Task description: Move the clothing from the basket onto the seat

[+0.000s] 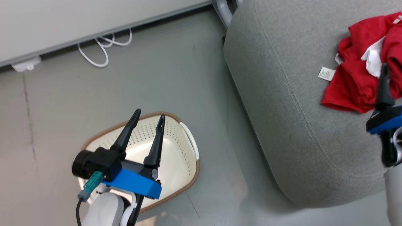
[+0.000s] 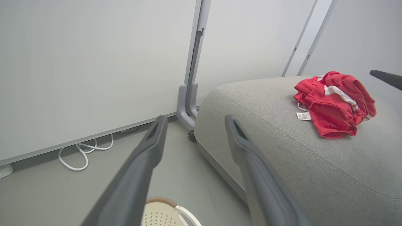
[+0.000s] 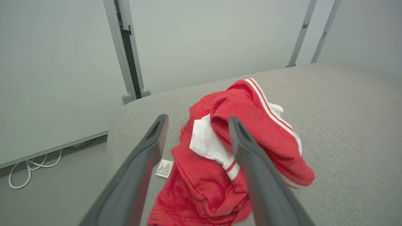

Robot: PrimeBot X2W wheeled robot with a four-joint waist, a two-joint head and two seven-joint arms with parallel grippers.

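Grey floor (image 1: 163,78), smooth and bare between wall and seat, with open room around the basket. Big grey seat (image 1: 282,100): woven upholstery, rounded edges, one seam running along the near side. Oval basket (image 1: 177,150) on the floor, well apart from the seat; cream perforated plastic, brown woven-look rim, white side handle. Clothing (image 1: 355,84) heaped on top of the seat, back from its rounded edge; soft crumpled red fabric, white stripes and trim. Left gripper (image 1: 149,113) above the basket, long dark tapered fingers spread apart, gripping nothing, touching nothing. Right gripper (image 3: 198,119) over the clothing, fingers parted wide and nothing clamped between them; contact with the cloth cannot be told. White cable (image 1: 100,50) looped on the floor along the wall. Small white tag (image 1: 326,73) flat on the seat, just beside the red heap.
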